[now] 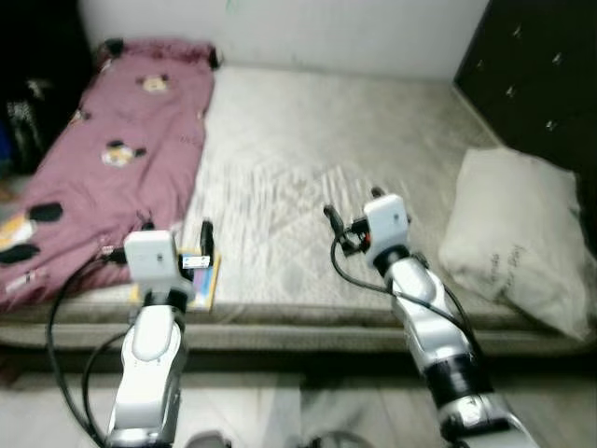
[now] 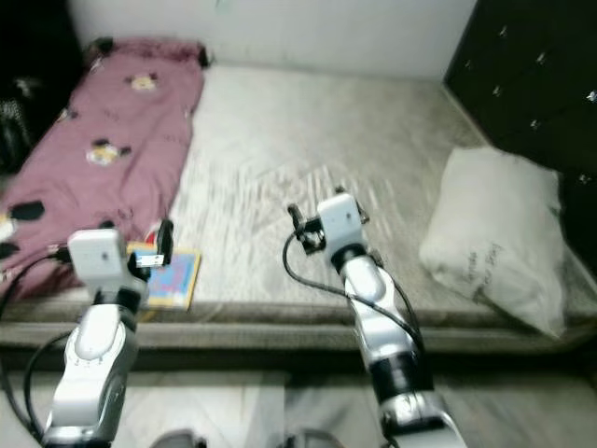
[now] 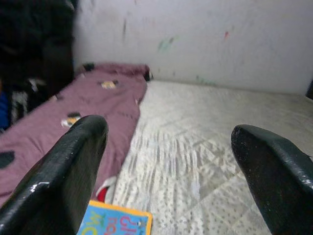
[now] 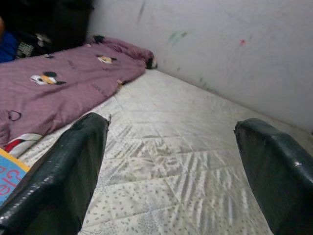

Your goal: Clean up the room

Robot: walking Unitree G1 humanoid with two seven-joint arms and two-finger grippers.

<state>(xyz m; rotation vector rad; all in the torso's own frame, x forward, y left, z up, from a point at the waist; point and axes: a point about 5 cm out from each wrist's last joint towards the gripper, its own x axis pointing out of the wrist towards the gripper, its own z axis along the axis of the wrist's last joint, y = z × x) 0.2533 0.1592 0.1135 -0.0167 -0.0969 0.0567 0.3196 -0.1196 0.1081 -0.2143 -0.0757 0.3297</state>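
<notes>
Left gripper (image 1: 177,250), jaws spread wide, well above book (image 2: 171,277); right gripper (image 1: 347,230) likewise released.

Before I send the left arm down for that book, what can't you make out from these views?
- Book: the left gripper and its wrist cover part of it in the eye views; the left wrist view cuts it off at the frame edge. Title too blurred to read.
- Dark corner beyond the pink blanket: contents too dim to tell.
- Pillow: its far side is hidden against the dark cabinet.

Bare mattress (image 1: 308,177) carries maroon blanket (image 1: 121,149) along left side, picture book (image 2: 173,277) at front edge, pillow (image 1: 518,233) right.
</notes>
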